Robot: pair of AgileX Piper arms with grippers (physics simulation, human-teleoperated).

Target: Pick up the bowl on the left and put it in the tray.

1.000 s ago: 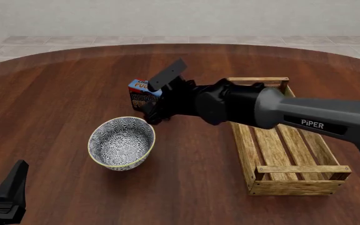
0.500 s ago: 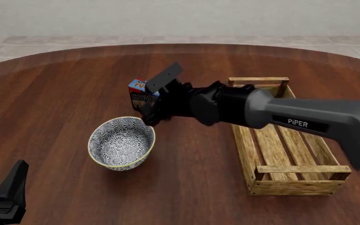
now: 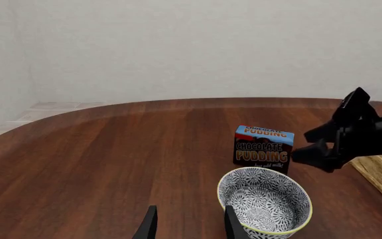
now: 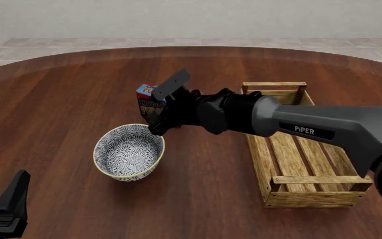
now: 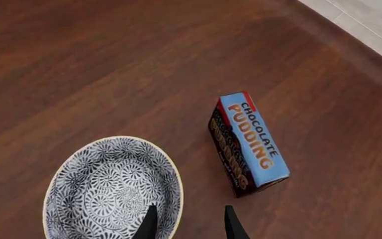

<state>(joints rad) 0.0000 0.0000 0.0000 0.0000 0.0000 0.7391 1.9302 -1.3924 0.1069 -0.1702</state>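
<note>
Bowl (image 4: 129,151) upright on the table (image 4: 65,109), left of the tray (image 4: 300,154), just in front of the pudding box (image 4: 149,101). Right gripper (image 4: 159,121) hangs over the bowl's far-right rim — fingers slightly apart, straddling the rim, gripping nothing. Left gripper (image 4: 8,204) near the table's front-left edge — parted, empty.

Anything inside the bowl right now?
Nothing: the bowl shows only its patterned inside. The right gripper straddles its rim; a small patch behind one finger is hidden.
</note>
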